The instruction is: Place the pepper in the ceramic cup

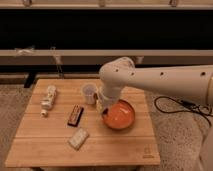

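Note:
My gripper (103, 108) hangs from the white arm that reaches in from the right. It is just right of the ceramic cup (89, 93) and over the left rim of the orange bowl (121, 116). It is shut on the pepper (105, 113), which shows as a small dark red sliver at its tip, lifted off the table. The cup is pale, stands upright at the back middle of the wooden table (115, 147), and looks empty.
A flat dark brown bar (75, 115) lies left of the bowl. A white packet (78, 138) lies nearer the front. A white bottle-like object (48, 97) lies at the left. A black cable (175, 102) runs on the floor at the right.

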Tool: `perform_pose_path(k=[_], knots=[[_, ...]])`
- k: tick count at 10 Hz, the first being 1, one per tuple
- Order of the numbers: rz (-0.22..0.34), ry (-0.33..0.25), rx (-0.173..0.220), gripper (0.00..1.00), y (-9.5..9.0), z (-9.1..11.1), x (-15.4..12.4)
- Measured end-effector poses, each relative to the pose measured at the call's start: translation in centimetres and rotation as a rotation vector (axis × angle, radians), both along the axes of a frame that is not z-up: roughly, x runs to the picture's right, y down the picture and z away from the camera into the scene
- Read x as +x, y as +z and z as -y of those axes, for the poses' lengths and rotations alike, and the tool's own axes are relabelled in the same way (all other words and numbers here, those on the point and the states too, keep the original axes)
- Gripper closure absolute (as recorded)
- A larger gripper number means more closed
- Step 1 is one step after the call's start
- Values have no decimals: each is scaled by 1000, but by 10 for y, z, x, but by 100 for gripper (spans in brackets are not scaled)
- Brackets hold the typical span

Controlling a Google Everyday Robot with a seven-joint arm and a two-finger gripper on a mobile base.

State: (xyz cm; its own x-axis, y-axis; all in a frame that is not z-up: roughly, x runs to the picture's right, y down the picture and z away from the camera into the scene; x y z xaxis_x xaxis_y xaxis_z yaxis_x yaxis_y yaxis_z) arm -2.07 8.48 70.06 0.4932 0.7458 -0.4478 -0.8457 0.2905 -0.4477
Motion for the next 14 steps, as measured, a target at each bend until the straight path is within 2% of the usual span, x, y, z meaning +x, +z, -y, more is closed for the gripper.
perform_pose_path(k=[4, 7, 11, 13, 14], knots=[[43, -54, 43, 100, 29, 41, -43], [28, -75, 48, 100, 60, 60, -46], [-20, -64, 27, 100, 105, 79, -30], [-44, -44, 12, 88, 121, 85, -21], [-46, -45, 6, 76, 124, 85, -21]])
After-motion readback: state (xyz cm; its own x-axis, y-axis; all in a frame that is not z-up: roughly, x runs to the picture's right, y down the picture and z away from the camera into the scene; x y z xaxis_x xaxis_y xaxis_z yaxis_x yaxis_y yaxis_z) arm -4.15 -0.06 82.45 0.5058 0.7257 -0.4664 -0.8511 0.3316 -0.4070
